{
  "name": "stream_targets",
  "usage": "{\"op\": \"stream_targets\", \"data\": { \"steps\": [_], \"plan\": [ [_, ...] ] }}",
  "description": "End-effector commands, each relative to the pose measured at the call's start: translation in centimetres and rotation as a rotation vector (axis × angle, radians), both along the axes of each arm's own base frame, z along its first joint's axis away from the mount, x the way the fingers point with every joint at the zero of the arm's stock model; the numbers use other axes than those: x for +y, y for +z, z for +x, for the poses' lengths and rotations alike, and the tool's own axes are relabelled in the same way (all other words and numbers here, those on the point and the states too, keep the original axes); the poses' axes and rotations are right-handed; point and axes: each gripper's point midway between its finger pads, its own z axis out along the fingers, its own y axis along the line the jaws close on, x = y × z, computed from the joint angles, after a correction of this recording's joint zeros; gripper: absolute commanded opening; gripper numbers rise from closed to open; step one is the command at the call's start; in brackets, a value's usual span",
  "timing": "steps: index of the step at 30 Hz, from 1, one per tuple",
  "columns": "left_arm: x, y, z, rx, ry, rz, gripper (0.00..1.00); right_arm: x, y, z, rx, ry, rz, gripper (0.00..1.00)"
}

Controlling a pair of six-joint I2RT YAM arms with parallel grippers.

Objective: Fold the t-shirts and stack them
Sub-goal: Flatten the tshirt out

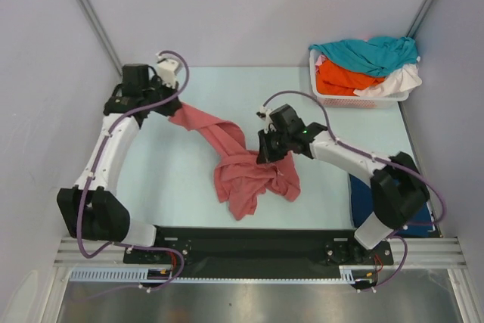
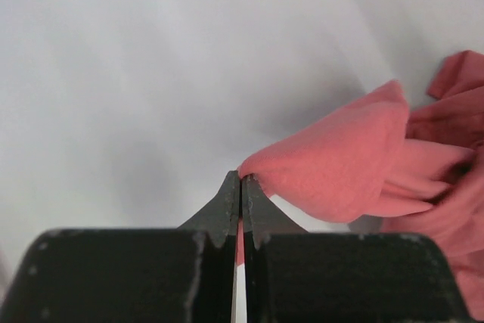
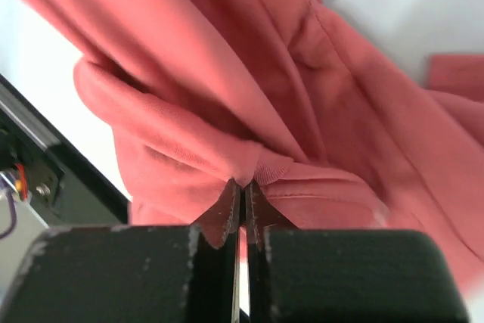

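Observation:
A dusty salmon-red t-shirt [image 1: 246, 168] lies bunched on the table's middle, stretched up and left toward my left gripper. My left gripper [image 1: 172, 108] is shut on one edge of it; the left wrist view shows the pinched cloth [image 2: 333, 164] at the closed fingertips [image 2: 241, 181]. My right gripper [image 1: 268, 155] is shut on a fold of the same shirt [image 3: 249, 111] near its ribbed hem, fingertips [image 3: 243, 185] closed. Teal [image 1: 374, 52], orange [image 1: 340, 79] and white [image 1: 401, 81] shirts lie in the basket. A navy blue shirt [image 1: 363, 196] lies at the right, partly under my right arm.
The white lattice basket [image 1: 355, 100] stands at the back right corner. Grey walls enclose the pale table [image 1: 166, 179] on the left, back and right. The black base rail [image 1: 249, 243] runs along the near edge.

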Motion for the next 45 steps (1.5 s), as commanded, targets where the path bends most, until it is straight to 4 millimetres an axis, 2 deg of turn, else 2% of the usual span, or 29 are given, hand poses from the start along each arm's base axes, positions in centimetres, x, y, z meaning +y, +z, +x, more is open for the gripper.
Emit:
{"op": "stream_targets", "data": {
  "steps": [1, 2, 4, 6, 7, 9, 13, 16, 18, 21, 22, 24, 25, 26, 27, 30, 31, 32, 33, 35, 36, 37, 38, 39, 40, 41, 42, 43, 45],
  "plan": [
    [4.8, 7.5, 0.5, -0.172, 0.116, -0.006, 0.00, -1.7, 9.8, 1.9, -0.240, -0.058, 0.041, 0.00],
    [7.0, 8.6, 0.1, -0.192, 0.159, 0.005, 0.00, -2.3, 10.8, 2.0, -0.284, -0.060, 0.028, 0.00],
    [8.3, 10.8, -0.9, -0.222, 0.169, 0.040, 0.00, -3.6, 13.4, 1.4, -0.350, -0.072, 0.040, 0.00],
    [10.1, 12.6, -1.9, -0.253, 0.211, 0.060, 0.00, -5.0, 14.9, 1.1, -0.394, -0.100, 0.016, 0.00],
    [11.3, 14.3, -2.7, -0.276, 0.238, 0.075, 0.00, -5.6, 16.4, 0.5, -0.422, -0.106, 0.030, 0.00],
    [12.0, 16.7, -4.0, -0.318, 0.254, 0.092, 0.00, -6.2, 18.6, 0.2, -0.469, -0.116, 0.054, 0.00],
    [13.1, 22.9, -7.9, -0.437, 0.289, 0.184, 0.00, -7.4, 22.6, -1.1, -0.569, -0.128, 0.117, 0.00],
    [13.6, 25.1, -9.9, -0.487, 0.314, 0.247, 0.00, -8.6, 24.0, -2.2, -0.619, -0.141, 0.148, 0.00],
    [13.9, 25.1, -10.2, -0.486, 0.331, 0.266, 0.00, -8.8, 23.8, -2.4, -0.622, -0.147, 0.159, 0.00],
    [14.7, 23.2, -8.6, -0.460, 0.346, 0.271, 0.00, -9.3, 21.3, -1.5, -0.603, -0.181, 0.130, 0.00],
    [15.1, 21.2, -6.6, -0.440, 0.344, 0.263, 0.00, -9.4, 20.1, -0.8, -0.598, -0.199, 0.118, 0.00],
    [15.6, 19.0, -4.1, -0.416, 0.344, 0.248, 0.00, -10.5, 18.3, 1.3, -0.581, -0.259, 0.096, 0.00],
    [15.7, 18.1, -2.5, -0.417, 0.345, 0.227, 0.00, -10.6, 18.4, 2.4, -0.601, -0.278, 0.117, 0.00],
    [16.1, 15.9, -0.1, -0.359, 0.338, 0.209, 0.00, -10.7, 16.9, 3.0, -0.568, -0.283, 0.121, 0.00],
    [16.3, 15.3, 1.3, -0.358, 0.340, 0.200, 0.00, -12.0, 16.4, 4.5, -0.567, -0.335, 0.115, 0.00],
    [15.9, 11.0, 6.1, -0.267, 0.326, 0.151, 0.00, -12.6, 14.6, 7.8, -0.561, -0.384, 0.110, 0.00],
    [15.0, 10.7, 7.4, -0.275, 0.308, 0.145, 0.00, -12.7, 13.4, 9.5, -0.557, -0.402, 0.092, 0.00],
    [14.6, 9.9, 8.4, -0.268, 0.299, 0.152, 0.03, -12.6, 12.7, 10.2, -0.551, -0.402, 0.082, 0.00],
    [14.6, 7.7, 10.3, -0.242, 0.296, 0.170, 0.07, -12.4, 12.6, 11.3, -0.553, -0.406, 0.079, 0.00],
    [13.4, 6.0, 12.1, -0.222, 0.275, 0.185, 0.31, -12.4, 10.9, 13.8, -0.527, -0.444, 0.051, 0.00],
    [13.4, 3.7, 13.2, -0.175, 0.269, 0.195, 0.42, -12.6, 10.6, 14.7, -0.520, -0.471, 0.044, 0.01],
    [12.9, 3.7, 14.2, -0.178, 0.262, 0.207, 0.61, -13.2, 10.4, 15.8, -0.512, -0.527, 0.027, 0.04],
    [12.8, 3.5, 14.6, -0.167, 0.261, 0.210, 0.67, -13.8, 8.6, 17.0, -0.469, -0.565, -0.012, 0.09],
    [12.7, 2.7, 14.3, -0.125, 0.255, 0.212, 0.71, -14.3, 10.0, 18.4, -0.487, -0.614, -0.017, 0.24],
    [12.2, 3.0, 14.3, -0.121, 0.231, 0.198, 0.76, -15.3, 9.0, 18.6, -0.439, -0.669, -0.065, 0.32],
    [11.9, 1.9, 13.3, -0.087, 0.208, 0.196, 0.78, -16.2, 8.8, 19.0, -0.394, -0.700, -0.100, 0.45],
    [11.7, 3.5, 13.0, -0.128, 0.189, 0.199, 0.79, -16.4, 8.3, 19.2, -0.381, -0.711, -0.104, 0.48],
    [10.7, 3.3, 10.8, -0.122, 0.133, 0.188, 0.86, -16.8, 8.4, 18.6, -0.350, -0.716, -0.128, 0.52],
    [10.1, 2.6, 7.6, -0.128, 0.012, 0.257, 0.86, -16.7, 8.6, 16.8, -0.323, -0.696, -0.149, 0.60]
  ]
}}
